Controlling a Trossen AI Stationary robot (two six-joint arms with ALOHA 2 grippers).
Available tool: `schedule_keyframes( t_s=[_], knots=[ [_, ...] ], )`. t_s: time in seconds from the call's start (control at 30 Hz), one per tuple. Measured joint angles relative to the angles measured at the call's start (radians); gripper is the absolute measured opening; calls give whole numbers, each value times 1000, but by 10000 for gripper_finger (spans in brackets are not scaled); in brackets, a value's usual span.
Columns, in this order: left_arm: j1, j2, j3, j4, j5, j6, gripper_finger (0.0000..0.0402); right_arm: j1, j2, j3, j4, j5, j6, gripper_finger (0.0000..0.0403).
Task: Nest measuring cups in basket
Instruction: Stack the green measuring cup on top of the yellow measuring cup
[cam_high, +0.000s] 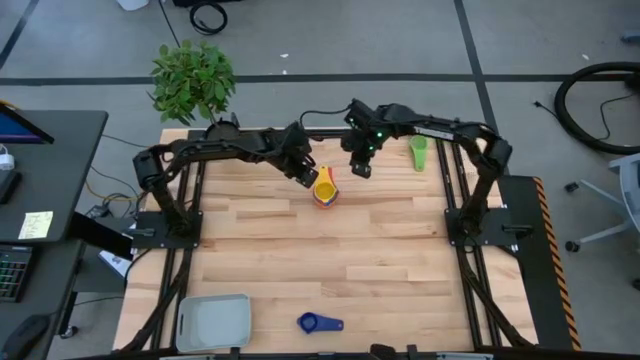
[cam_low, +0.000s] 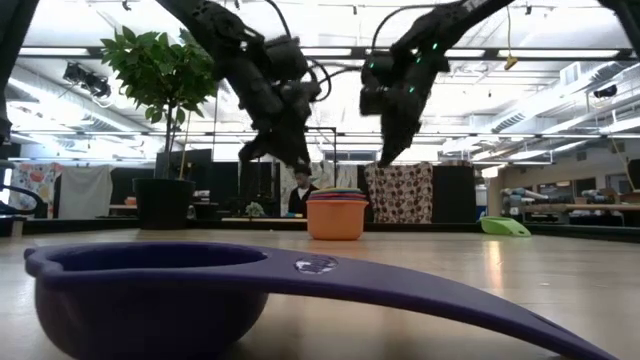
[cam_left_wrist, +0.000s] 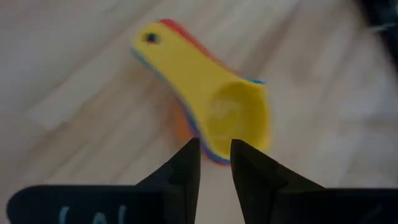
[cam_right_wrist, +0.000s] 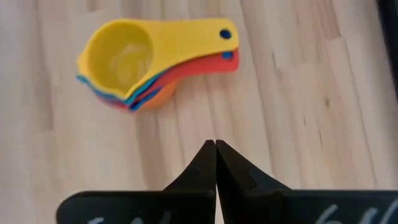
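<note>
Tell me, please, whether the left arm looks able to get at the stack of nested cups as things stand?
Probably yes. The left gripper hangs just above the stack of nested cups, jaws slightly apart and empty, with only bare table around the stack. The right gripper, shut, hangs off to one side, not between them.

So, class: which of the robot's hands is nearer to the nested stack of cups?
Left. The left hand hangs just beside the nested stack, its fingers slightly apart and empty. The right hand hangs farther off on the other side, shut.
</note>
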Motion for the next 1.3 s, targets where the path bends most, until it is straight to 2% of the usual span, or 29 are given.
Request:
schedule_keyframes(
  t_s=[0.3, 0.37, 0.57, 0.63, 0.87, 0.97, 1.1, 1.3],
  knots=[
    [-38, -56, 0, -1, 121, 3, 94, 0, -143, 0, -186, 27, 23, 7],
    [-50, -57, 0, -2, 127, 3, 94, -3, -156, 0, -202, 73, 43, 12],
    [-88, -58, 0, 0, 127, 3, 94, -40, -157, 0, -250, 312, 84, 42],
    [-100, -58, 0, 0, 127, 3, 94, -70, -150, 0, -266, 346, 118, 56],
    [-134, -58, 0, 0, 127, 2, 94, -216, -150, -1, -275, 334, 277, 109],
    [-142, -58, 0, -1, 126, 2, 94, -282, -150, -1, -261, 292, 348, 126],
    [-146, -58, 0, -1, 127, 2, 94, -357, -150, -1, -256, 272, 375, 139],
    [-145, -58, 0, -1, 108, 2, 94, -426, -151, -25, -229, 315, 442, 143]
  ],
)
